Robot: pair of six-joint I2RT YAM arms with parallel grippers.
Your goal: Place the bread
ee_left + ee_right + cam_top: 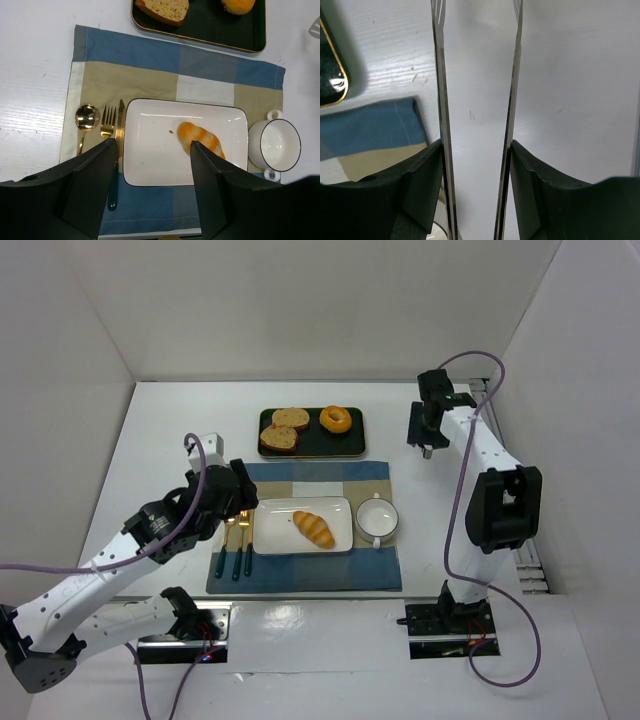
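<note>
The bread point(314, 528) is a golden-orange ridged roll lying on the right half of the white rectangular plate point(275, 537). In the left wrist view the bread point(202, 139) lies on the plate point(150, 155), partly behind my right-hand finger. My left gripper point(238, 500) hangs over the plate's left edge, open and empty point(152, 144). My right gripper point(426, 440) is far off at the back right above bare table. It is part open, holding metal tongs point(440, 75), whose two thin arms stand apart and hold nothing.
A dark tray point(310, 451) at the back holds two toast slices point(284, 430) and an orange donut point(336, 419). A blue and beige placemat point(300, 575) lies under the plate. A spoon, fork and knife point(236, 540) lie left of it, a white cup point(377, 517) right.
</note>
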